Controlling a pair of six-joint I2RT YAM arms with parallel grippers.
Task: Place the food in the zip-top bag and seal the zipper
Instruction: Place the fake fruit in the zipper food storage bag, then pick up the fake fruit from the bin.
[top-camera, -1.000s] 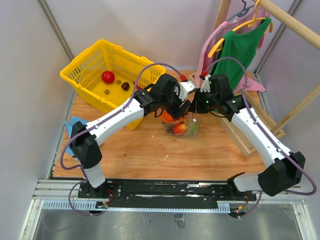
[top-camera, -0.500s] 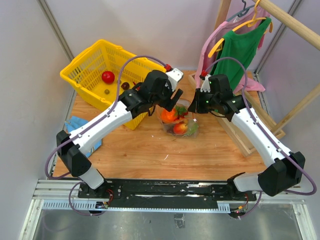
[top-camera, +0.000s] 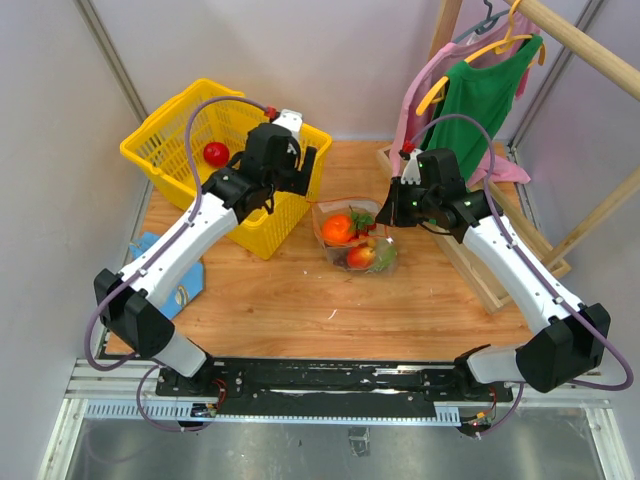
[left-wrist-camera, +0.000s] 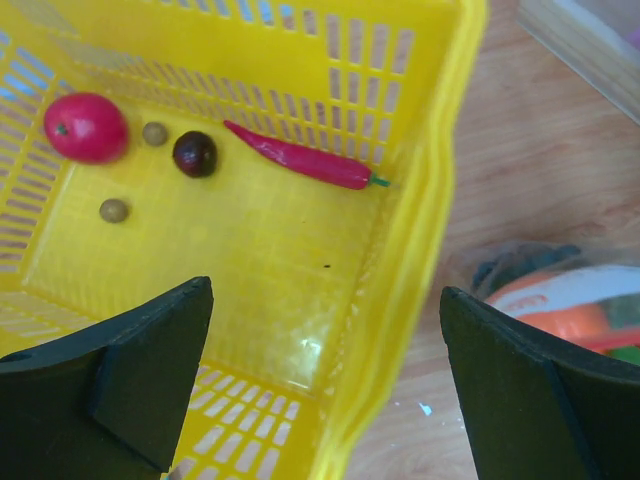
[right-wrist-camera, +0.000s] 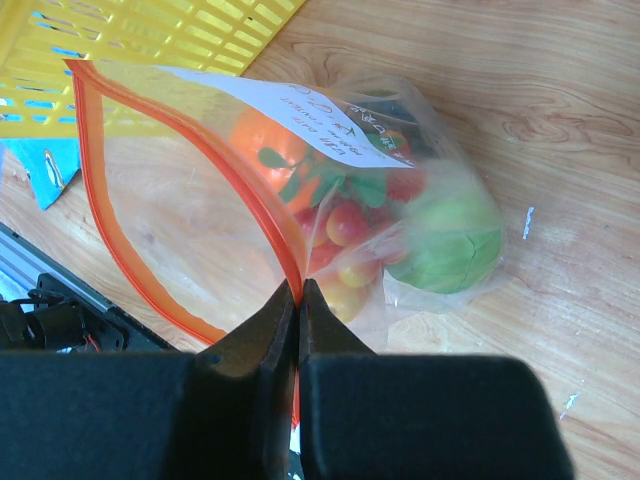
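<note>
1. Yellow mesh basket (left-wrist-camera: 430, 230) stands at the table's far left. The left gripper (left-wrist-camera: 325, 290) hovers over its floor, jaws spread wide and empty.
2. The zip-top bag (right-wrist-camera: 200, 230) lies mid-table, just right of the basket, mouth gaping, with an orange (top-camera: 337, 228) and a light-green ball (right-wrist-camera: 445, 240) inside. The right gripper (right-wrist-camera: 299, 300) is pressed together on the zipper (right-wrist-camera: 270, 235).
3. The red round fruit (left-wrist-camera: 85, 127) lies in the basket's corner, ahead of the left finger. The left arm is nearer.
4. A red chili (left-wrist-camera: 300, 160) lies ahead, its long axis running finger to finger. Gripping it likely needs a wrist turn.

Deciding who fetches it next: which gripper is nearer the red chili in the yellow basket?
Left. The left gripper hovers open over the yellow basket, the red chili just ahead of its fingers. The right gripper is outside the basket, shut on the zipper of the zip-top bag.
</note>
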